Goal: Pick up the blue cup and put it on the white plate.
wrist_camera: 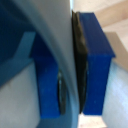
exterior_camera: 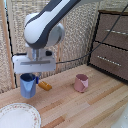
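I count cups: two. One blue cup (exterior_camera: pixel 28 86) at left of frame, one pink cup (exterior_camera: pixel 81 82) right of centre. Plates: one, white plate (exterior_camera: pixel 19 116) with patterned rim, lower left corner, partly cut off by frame edge. Small orange object (exterior_camera: pixel 45 85): one, just right of blue cup; I cannot tell what it is. Dark drawer cabinet (exterior_camera: pixel 111 42): one, upper right, two drawer fronts visible. Robot arms: one, with one gripper (exterior_camera: pixel 31 75).

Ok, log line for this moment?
gripper: shut on blue cup wall | cup: beside white plate, not on it | pink cup: untouched
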Available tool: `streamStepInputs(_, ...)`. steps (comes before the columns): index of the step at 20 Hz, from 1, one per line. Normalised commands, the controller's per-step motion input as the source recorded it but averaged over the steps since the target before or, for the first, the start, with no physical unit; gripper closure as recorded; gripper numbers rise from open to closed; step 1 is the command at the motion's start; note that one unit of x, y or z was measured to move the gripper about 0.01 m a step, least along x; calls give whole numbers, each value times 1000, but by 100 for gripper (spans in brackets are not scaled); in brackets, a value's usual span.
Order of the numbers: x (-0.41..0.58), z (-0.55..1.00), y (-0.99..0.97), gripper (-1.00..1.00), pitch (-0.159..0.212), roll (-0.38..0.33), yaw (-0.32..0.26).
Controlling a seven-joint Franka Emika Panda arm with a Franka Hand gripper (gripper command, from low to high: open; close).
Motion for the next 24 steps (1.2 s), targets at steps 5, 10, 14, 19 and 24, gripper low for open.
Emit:
streamStepInputs(5, 145, -419, 774, 100, 0, -135, 23)
streamStepInputs(10, -34, -415, 609, 100, 12, -208, 28)
streamStepInputs(14, -84, -171, 501, -100, 26, -221, 30)
streamStepInputs(19, 124, 414, -50, -100, -50, -106, 24)
streamStepInputs(24, 59, 758, -355, -100, -64, -87, 59)
